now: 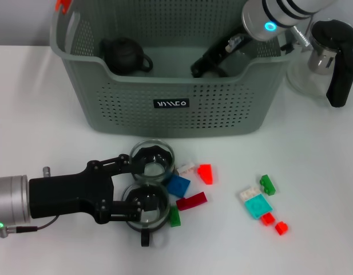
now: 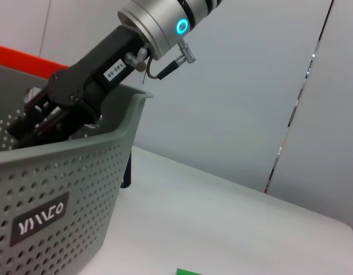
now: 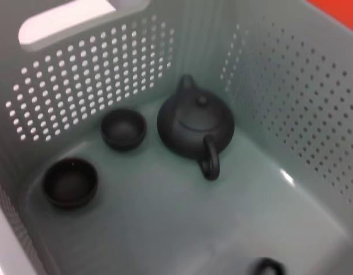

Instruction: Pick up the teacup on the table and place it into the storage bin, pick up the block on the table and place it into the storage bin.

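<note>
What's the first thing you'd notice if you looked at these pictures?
The big grey-green storage bin at the back of the white table, with a black teapot and two small dark cups inside and the right gripper reaching in. In front of it, the left gripper hovers above two glass teacups, beside scattered bright blocks.

Head view overhead; wrist views close (one outside, one inside) share storage bin [image 1: 165,106].
</note>
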Controlling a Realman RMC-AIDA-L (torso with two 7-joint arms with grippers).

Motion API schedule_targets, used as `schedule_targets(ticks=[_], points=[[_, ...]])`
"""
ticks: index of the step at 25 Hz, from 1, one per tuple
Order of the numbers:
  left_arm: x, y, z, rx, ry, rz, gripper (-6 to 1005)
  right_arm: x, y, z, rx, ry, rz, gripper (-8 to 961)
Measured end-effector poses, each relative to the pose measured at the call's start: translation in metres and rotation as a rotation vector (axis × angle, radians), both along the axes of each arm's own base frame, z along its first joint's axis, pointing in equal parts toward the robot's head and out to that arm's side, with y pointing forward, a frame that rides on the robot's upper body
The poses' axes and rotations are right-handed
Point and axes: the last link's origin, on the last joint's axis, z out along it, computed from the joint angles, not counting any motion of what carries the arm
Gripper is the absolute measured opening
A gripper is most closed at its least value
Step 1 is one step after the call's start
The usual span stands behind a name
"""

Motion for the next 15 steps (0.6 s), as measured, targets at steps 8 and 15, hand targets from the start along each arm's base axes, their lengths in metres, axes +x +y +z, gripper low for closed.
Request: schedule_targets(ticks=[8, 15], points=[[0.0, 0.0, 0.0, 0.0, 0.0, 0.0, 876, -0.025, 0.002, 0.029, 0.046, 0.113, 0.054, 653], [0.001, 0.001, 0.002, 0.002, -0.002, -0.001, 876, -0.04, -0.011, 0.052, -0.013, 0.281, 0.108, 794]])
